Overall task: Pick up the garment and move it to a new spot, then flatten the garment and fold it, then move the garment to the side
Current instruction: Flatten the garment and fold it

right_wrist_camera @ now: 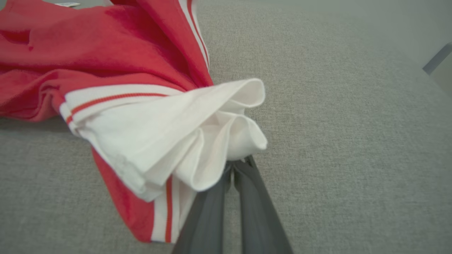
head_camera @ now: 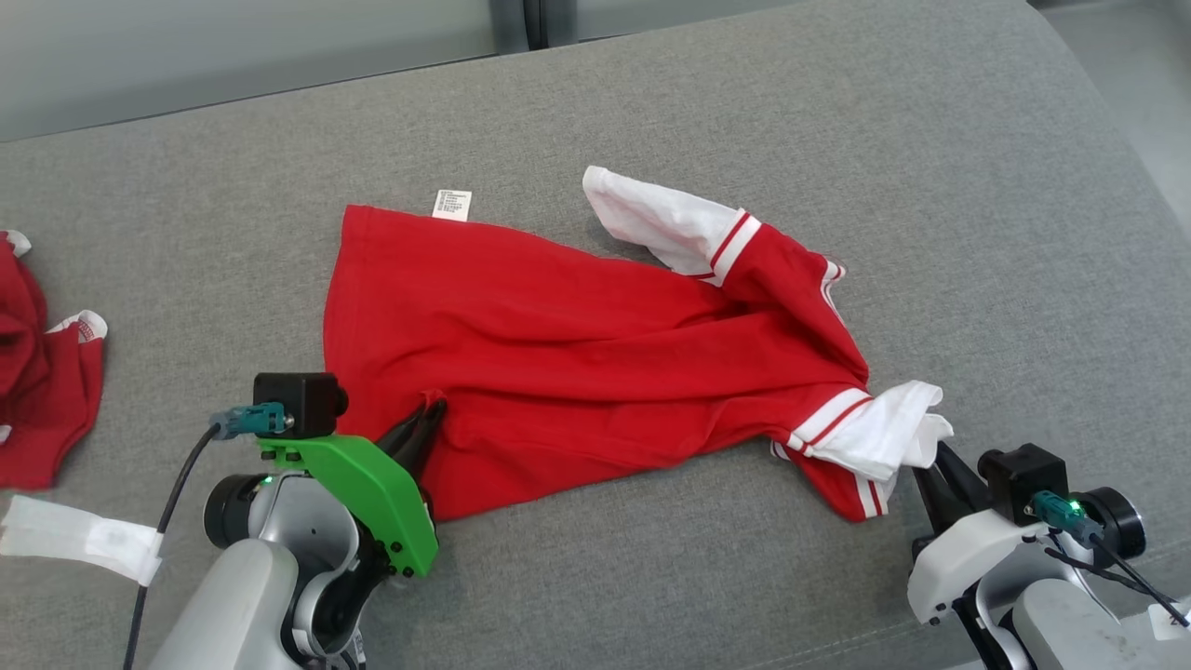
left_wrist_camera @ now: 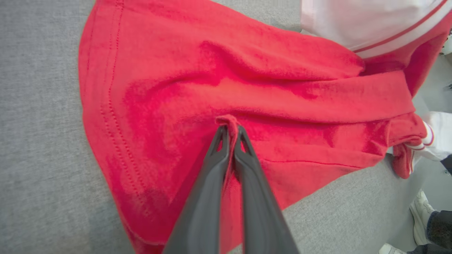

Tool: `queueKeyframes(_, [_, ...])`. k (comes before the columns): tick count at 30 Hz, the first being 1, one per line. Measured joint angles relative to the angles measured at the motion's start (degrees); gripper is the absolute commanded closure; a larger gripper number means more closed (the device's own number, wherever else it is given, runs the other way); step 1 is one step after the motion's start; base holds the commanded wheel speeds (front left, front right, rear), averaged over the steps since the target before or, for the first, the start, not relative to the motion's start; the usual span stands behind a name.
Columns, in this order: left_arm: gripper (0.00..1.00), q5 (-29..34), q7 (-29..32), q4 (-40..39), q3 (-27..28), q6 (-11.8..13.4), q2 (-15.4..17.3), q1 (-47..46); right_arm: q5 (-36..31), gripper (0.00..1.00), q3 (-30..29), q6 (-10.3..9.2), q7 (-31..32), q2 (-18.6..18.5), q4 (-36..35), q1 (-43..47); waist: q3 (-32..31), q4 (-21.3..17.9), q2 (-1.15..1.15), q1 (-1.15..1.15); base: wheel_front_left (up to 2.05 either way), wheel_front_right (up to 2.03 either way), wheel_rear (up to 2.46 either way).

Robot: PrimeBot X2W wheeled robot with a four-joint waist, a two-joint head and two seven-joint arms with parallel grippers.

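Red garment (head_camera: 558, 354), one; red heap (head_camera: 42, 381), one.

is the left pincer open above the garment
No, the left pincer is shut on a small pinched fold of the red garment.

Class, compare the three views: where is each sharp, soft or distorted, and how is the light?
Head view: crisp, even light, faint shadow under the garment. Left wrist view: red oversaturated, left tool blurred near the lens. Right wrist view: white sleeve sharp, far grey surface soft.
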Motion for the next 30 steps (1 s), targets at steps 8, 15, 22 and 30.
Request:
queueKeyframes(8, [1.0,0.05,-0.91,-6.15,-1.67,-3.22,2.27,1.57,0.02,1.0,-0.22,-0.02,-0.01,-0.69,0.22,0.77,-0.5,1.93,0.0,0.0,0.0,0.0,0.0])
queueKeyframes(15, [1.0,-3.38,0.02,-11.1,-4.14,-5.7,3.88,10.1,0.3,1.0,-0.56,-0.38,0.0,-1.46,0.85,3.08,-0.66,4.5,0.0,0.0,0.0,0.0,0.0])
queueKeyframes(22, [1.0,-5.47,-1.13,-12.57,-3.1,-5.7,4.9,15.91,-0.99,1.0,2.96,1.53,1.02,-2.25,0.44,3.1,-0.45,7.45,0.0,0.0,0.0,0.0,0.0])
queueKeyframes(30, [0.0,-6.16,-3.25,-13.1,-1.08,-5.69,6.06,19.22,-2.52,0.44,4.46,2.58,1.78,-3.09,-0.4,2.62,0.1,8.78,0.0,0.0,0.0,0.0,0.0])
